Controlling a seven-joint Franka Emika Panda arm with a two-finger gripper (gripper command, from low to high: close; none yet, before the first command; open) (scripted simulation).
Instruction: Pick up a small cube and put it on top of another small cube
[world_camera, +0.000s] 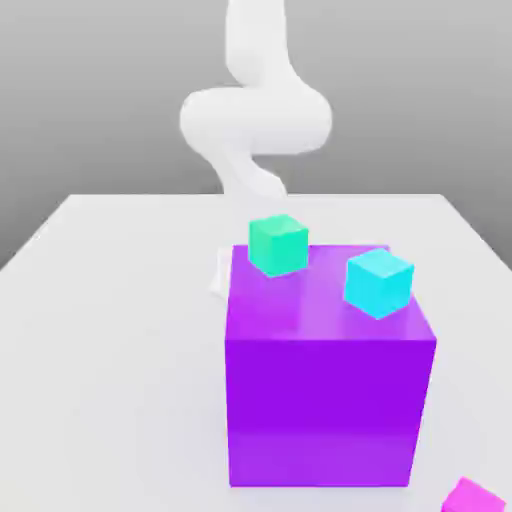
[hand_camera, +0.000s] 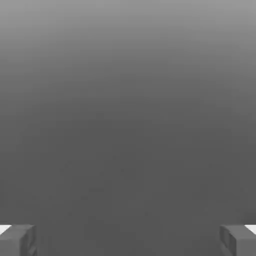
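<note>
One magenta cube (world_camera: 473, 499) is cut off by the frame.

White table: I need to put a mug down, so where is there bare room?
In the exterior view, the table is bare left of the purple block. Right is crowded nearest the magenta cube.

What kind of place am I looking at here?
Probably a computer-simulated robot test scene: a smooth white arm stands over a plain pale table, with a big purple block carrying a green cube and a cyan cube.
</note>
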